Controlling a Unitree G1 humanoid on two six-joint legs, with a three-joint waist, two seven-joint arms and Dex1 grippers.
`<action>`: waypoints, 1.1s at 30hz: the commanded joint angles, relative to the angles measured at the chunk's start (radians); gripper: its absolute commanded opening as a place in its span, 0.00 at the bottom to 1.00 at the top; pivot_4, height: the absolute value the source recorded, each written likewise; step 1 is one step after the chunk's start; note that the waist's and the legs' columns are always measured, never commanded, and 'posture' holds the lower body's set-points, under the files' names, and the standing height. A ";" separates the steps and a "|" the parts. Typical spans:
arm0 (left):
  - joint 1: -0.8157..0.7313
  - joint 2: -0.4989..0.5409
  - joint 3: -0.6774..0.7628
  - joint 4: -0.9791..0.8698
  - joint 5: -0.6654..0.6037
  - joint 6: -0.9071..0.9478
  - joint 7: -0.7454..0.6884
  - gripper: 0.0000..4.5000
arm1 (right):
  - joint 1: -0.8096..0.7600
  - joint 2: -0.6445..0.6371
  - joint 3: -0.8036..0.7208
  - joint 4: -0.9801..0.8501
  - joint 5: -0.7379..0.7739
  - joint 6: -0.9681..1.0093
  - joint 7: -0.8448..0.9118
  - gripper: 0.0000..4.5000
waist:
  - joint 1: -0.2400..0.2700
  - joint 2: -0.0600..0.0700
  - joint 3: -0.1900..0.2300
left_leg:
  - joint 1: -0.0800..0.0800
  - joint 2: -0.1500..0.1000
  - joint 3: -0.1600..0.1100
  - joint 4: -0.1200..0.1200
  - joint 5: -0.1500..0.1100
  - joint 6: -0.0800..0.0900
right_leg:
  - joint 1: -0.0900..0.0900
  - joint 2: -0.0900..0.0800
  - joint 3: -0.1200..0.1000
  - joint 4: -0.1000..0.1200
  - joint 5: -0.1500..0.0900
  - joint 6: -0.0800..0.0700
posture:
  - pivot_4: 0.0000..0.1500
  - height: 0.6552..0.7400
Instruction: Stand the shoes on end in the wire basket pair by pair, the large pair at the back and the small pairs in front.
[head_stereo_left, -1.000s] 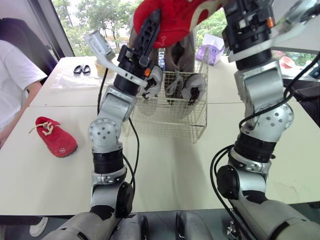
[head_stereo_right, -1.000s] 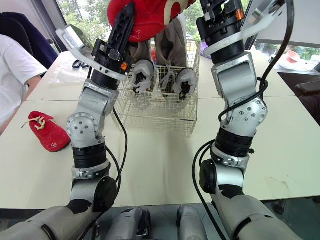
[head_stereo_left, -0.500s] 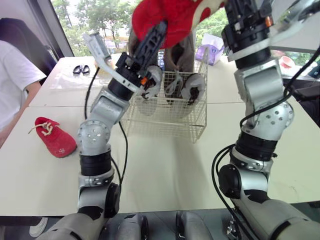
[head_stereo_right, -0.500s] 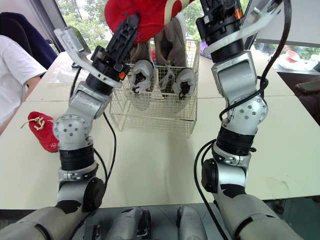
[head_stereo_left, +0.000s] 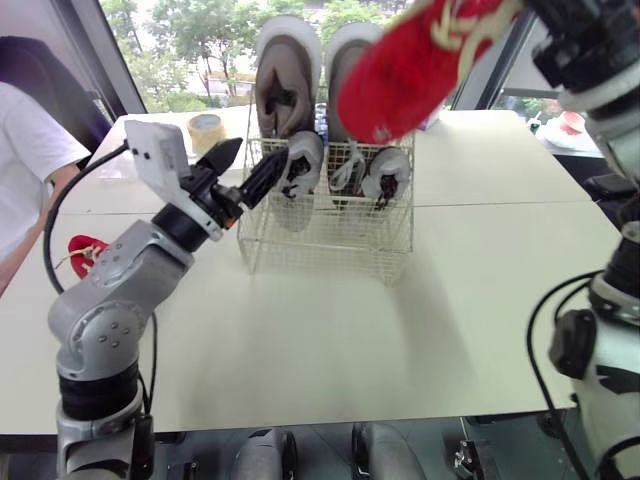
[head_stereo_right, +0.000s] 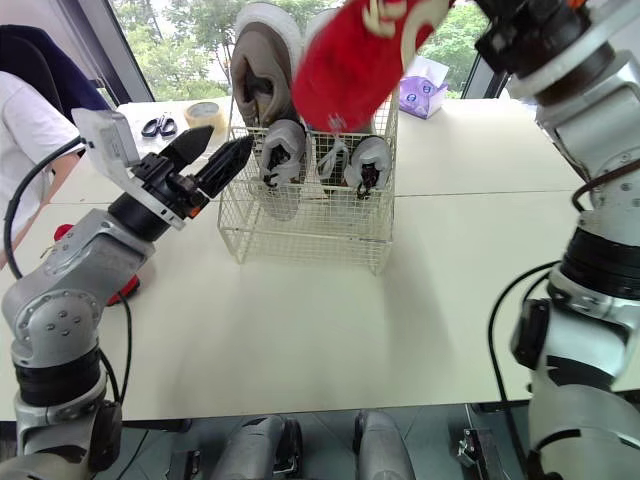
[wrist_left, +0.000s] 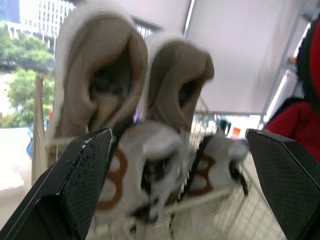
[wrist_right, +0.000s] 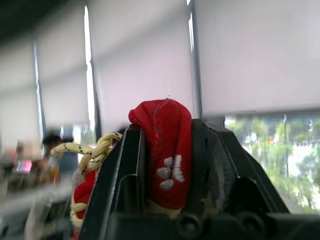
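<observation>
Overhead, your right gripper (wrist_right: 167, 137) has its fingers clamped on a red fabric shoe with yellow laces (head_stereo_left: 420, 65). It holds the shoe high above the white wire basket (head_stereo_left: 330, 240), I judge so that it can go down on end rather than be pushed in from the side. Your left gripper (head_stereo_left: 262, 153) hovers empty just beside the basket's near left corner. Its fingers are spread wide and point at the basket, probably to steady it or guide the shoe in.

Inside, the pair of large taupe shoes (head_stereo_left: 283, 85) stands upright at the back, and a pair of small white shoes (head_stereo_left: 385, 172) stands in front of them. That row looks full across the width, so you will probably need the gap nearer the front wall.

The other red shoe (head_stereo_left: 82, 247) lies on the pale counter (head_stereo_left: 330, 340), well to the left and partly hidden behind your left arm. A person in a white sleeve (head_stereo_left: 25, 150) sits close to it, so watch that reach. A tape roll (head_stereo_left: 205, 125), black scissors (head_stereo_right: 155, 126) and a purple box (head_stereo_right: 420, 95) lie beyond the basket, out of the way.
</observation>
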 joint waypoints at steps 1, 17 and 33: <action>0.098 0.037 0.037 -0.072 -0.044 0.025 -0.024 0.98 | 0.007 -0.064 0.085 -0.031 -0.133 -0.030 0.177 0.27 | 0.000 0.000 0.000 | 0.000 0.000 0.000 0.000 0.000 0.000 | -0.001 0.000 0.000 0.000 0.000 0.000 | 1.00 1.00; 0.230 0.042 0.065 -0.071 -0.092 -0.007 -0.046 0.98 | 0.110 -0.030 0.278 -0.002 -0.581 -0.329 0.407 0.27 | 0.008 0.000 0.000 | -0.006 -0.001 -0.001 0.001 0.005 -0.008 | -0.004 -0.001 -0.001 0.000 -0.001 -0.002 | 1.00 1.00; 0.201 0.059 0.121 0.009 -0.127 -0.003 -0.051 1.00 | 0.216 0.051 0.267 0.059 -0.659 -0.425 0.477 0.81 | 0.008 0.000 0.000 | -0.006 -0.001 -0.001 0.001 0.005 -0.009 | -0.004 -0.001 -0.002 0.000 0.000 -0.001 | 1.00 1.00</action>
